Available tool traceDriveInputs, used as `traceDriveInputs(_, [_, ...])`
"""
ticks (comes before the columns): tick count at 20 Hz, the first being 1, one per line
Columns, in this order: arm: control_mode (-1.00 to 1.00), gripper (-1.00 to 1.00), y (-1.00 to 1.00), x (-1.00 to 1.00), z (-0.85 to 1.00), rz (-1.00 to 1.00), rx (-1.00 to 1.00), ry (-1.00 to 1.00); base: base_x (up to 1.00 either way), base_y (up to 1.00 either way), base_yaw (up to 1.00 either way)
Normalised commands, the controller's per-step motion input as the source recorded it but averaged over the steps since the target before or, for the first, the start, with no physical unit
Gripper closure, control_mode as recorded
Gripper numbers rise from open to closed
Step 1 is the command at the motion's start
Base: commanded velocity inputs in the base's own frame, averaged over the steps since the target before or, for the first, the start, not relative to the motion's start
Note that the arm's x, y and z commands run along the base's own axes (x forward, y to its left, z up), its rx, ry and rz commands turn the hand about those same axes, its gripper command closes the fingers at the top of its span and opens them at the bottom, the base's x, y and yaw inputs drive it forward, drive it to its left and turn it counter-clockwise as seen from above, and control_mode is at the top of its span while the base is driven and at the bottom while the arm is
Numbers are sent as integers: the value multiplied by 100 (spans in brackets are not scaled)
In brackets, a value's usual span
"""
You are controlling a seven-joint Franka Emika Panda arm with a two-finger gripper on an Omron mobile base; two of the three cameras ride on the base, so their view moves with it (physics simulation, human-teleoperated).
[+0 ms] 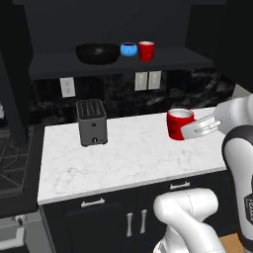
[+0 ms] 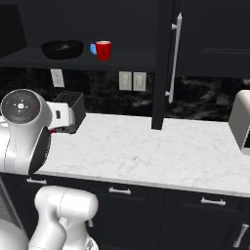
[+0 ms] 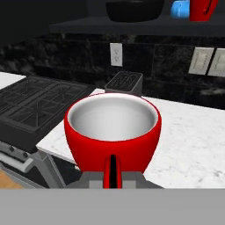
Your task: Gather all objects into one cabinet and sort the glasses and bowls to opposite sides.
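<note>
Now | two-finger gripper (image 1: 197, 129) clamps the pale-lined red cylindrical cup (image 1: 179, 123) | glossy black bowl (image 1: 97, 52), small blue bowl (image 1: 128, 49), second red cup (image 1: 146, 50) shelved above the jaws | held cup remains to place.

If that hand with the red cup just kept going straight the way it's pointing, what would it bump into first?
Probably the grey toaster. The hand, shut on the red cup, points across the white counter, and in its own camera the toaster sits just beyond the cup's rim. Depth is unclear, so it might pass just above it and reach the black wall.
</note>
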Motion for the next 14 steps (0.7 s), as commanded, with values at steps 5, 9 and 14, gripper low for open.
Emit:
traceDriveInputs(5, [100,100,0,0,0,0,0,0,50,0,8])
traceDriveInputs(9, [100,100,0,0,0,0,0,0,27,-3,6])
traceDriveInputs(14, [100,100,0,0,0,0,0,0,-1,-10,0])
